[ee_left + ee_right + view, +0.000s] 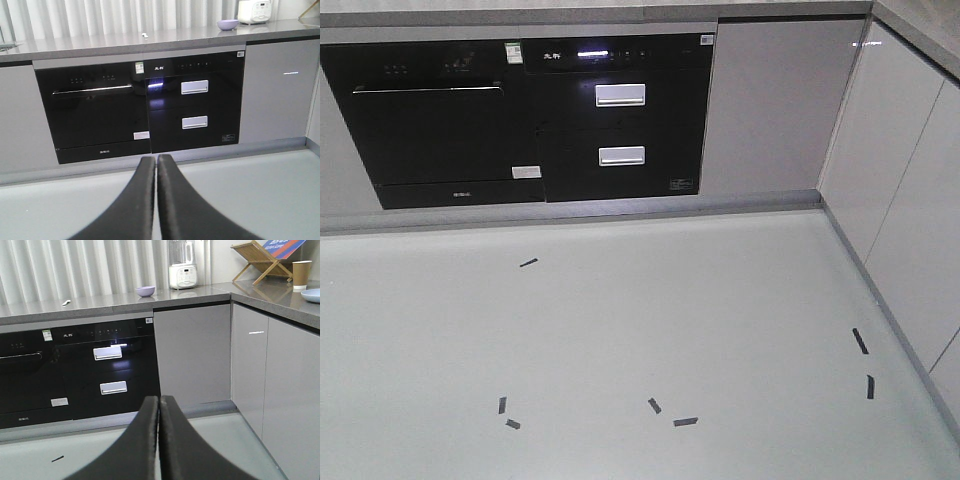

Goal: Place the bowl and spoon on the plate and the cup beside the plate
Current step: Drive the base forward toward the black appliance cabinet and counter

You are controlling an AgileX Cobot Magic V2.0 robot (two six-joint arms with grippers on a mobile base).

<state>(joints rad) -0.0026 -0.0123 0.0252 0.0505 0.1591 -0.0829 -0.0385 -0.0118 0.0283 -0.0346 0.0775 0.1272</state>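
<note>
Work on the arrangement looks not yet begun. The left gripper (pixel 156 160) and the right gripper (pixel 159 400) each sit at bottom centre of their wrist views, jaws pressed together and holding nothing, low before the dark oven fronts (pixel 95 115). On the grey counter (pixel 200 292), the bowl (pixel 145 290) stands upper centre of the right wrist view. The spoon (pixel 65 302) lies well apart at upper left, and the cup (pixel 301 274) stands near the plate (pixel 311 295) at the upper right edge. Next, by this reading, an arm must rise to counter height, part its jaws and carry the bowl to the plate.
</note>
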